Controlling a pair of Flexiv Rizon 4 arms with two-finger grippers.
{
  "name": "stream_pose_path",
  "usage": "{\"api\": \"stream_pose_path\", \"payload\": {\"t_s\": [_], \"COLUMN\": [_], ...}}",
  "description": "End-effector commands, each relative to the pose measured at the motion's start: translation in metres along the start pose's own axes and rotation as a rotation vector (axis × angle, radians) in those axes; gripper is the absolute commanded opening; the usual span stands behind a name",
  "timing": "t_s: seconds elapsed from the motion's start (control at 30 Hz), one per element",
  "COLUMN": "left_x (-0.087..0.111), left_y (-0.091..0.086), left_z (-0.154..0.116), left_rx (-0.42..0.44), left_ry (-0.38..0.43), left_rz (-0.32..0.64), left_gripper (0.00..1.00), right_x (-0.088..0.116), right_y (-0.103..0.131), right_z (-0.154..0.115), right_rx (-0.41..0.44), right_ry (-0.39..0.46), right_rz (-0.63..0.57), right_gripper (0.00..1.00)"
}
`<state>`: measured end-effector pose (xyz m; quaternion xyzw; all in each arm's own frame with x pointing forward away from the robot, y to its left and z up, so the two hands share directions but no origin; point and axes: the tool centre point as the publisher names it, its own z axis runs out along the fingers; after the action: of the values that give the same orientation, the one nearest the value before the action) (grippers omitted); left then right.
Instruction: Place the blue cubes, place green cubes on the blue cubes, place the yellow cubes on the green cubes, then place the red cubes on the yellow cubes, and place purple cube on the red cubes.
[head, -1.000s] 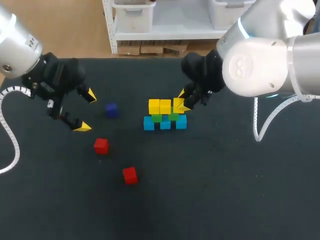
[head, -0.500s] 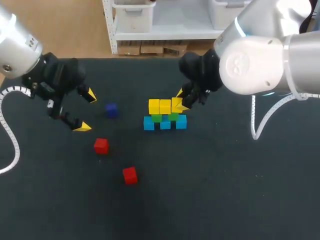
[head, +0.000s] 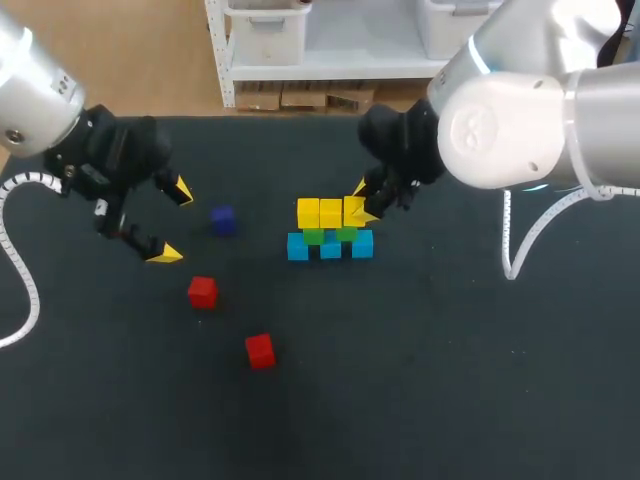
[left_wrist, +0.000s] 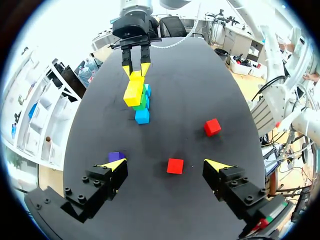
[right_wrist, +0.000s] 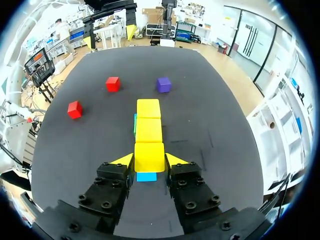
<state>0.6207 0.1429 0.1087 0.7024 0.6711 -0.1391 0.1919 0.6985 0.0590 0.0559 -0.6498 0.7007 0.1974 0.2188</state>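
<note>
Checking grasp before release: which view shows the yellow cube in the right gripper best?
Right wrist view: the yellow cube sits in the right gripper, both fingers touching its sides, top face clear. Head view shows it partly hidden by the fingertips. Left wrist view shows it far off and small, between the fingers.

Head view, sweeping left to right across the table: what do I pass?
left end effector → red cube → purple cube → second red cube → cube stack, its right-hand yellow cube gripped by the right end effector
</note>
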Motion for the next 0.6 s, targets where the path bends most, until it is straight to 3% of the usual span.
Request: {"api": "stream_pose_path", "payload": {"t_s": [0.03,0.6], "left_x": [0.0015,0.0015], "left_y": [-0.0002,-0.0002], "left_z": [0.0000,0.0000], "left_rx": [-0.001,-0.001], "left_ry": [-0.004,-0.004], "left_rz": [0.004,0.004], "left_gripper": [1.00,1.00], "right_x": [0.0000,-0.0014], "right_y": [-0.0018,-0.0023], "right_z": [0.0008,0.0029], "right_rx": [-0.005,-0.009], "right_ry": [-0.002,0.000], "right_rz": [-0.001,-0.002], "right_gripper": [0.00,0.00]}}
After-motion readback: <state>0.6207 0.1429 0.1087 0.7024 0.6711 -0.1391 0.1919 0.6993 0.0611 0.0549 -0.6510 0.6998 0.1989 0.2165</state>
